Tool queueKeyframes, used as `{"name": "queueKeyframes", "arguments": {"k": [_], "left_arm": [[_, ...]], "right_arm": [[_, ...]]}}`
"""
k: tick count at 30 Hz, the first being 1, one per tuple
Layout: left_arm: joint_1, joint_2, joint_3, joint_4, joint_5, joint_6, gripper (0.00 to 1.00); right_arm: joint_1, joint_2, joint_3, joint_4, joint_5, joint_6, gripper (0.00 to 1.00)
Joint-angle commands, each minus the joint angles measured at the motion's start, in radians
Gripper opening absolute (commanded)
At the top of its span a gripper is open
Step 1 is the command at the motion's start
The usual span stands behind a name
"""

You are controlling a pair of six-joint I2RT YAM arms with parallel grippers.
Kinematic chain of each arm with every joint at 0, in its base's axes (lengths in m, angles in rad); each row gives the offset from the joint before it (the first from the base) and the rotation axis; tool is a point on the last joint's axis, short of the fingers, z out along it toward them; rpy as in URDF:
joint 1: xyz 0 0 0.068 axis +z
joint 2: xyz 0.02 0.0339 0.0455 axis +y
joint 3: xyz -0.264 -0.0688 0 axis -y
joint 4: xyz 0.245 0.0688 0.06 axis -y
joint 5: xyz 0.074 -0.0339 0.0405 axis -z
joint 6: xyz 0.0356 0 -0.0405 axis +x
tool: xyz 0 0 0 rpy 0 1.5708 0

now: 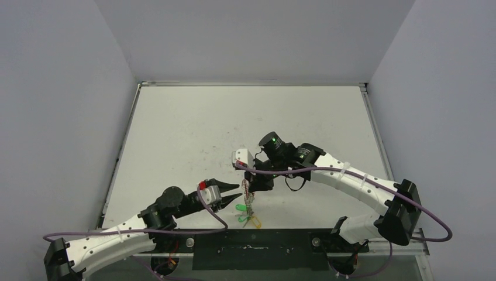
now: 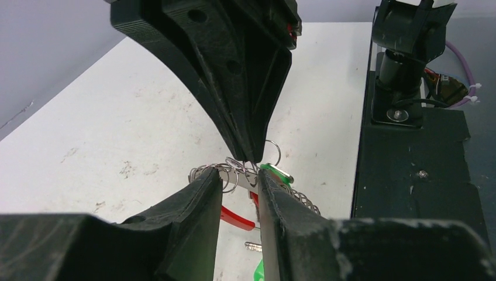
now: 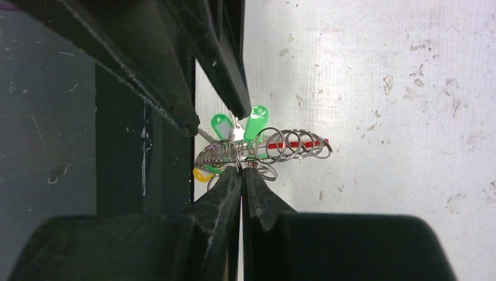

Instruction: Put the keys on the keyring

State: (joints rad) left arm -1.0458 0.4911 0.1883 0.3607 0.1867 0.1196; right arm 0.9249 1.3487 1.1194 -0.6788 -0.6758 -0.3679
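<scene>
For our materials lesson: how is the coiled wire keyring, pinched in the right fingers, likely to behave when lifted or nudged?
Probably floppy: the keyring is a loose wire coil stretching sideways from the right fingers. Likely light, since a fingertip pinch holds it up. The green keys hang loosely from it, so a nudge would probably swing them.
</scene>
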Motion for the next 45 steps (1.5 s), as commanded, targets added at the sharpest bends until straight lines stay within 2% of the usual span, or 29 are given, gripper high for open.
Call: {"name": "queueKeyframes", "arguments": {"k": [1,10,15,24,26,32,40,45], "left_arm": [[-0.002,0.03,0.102,-0.144,-0.025,0.048,0.28],[-0.002,0.16,0.118,-0.07,-0.013,0.021,0.31],[-0.002,0.219,0.111,0.014,0.01,0.005,0.27],[-0.002,0.227,0.11,0.051,0.023,-0.01,0.25],[-0.002,0.22,0.108,0.051,0.025,-0.015,0.22],[-0.002,0.22,0.097,0.047,0.046,-0.025,0.0],[-0.002,0.245,0.109,0.018,0.049,-0.021,0.0],[-0.002,0.273,0.121,0.012,0.051,-0.012,0.11]], "right_arm": [[0.016,0.027,0.097,-0.055,0.079,0.048,0.0],[0.05,0.047,0.113,-0.034,0.098,0.089,0.0],[0.058,0.049,0.113,-0.034,0.103,0.089,0.0],[0.062,0.055,0.108,-0.033,0.111,0.087,0.0],[0.062,0.057,0.109,-0.032,0.115,0.088,0.0],[0.064,0.059,0.114,-0.026,0.121,0.096,0.0],[0.063,0.06,0.117,-0.024,0.13,0.101,0.0],[0.064,0.059,0.12,-0.024,0.129,0.104,0.0]]}}
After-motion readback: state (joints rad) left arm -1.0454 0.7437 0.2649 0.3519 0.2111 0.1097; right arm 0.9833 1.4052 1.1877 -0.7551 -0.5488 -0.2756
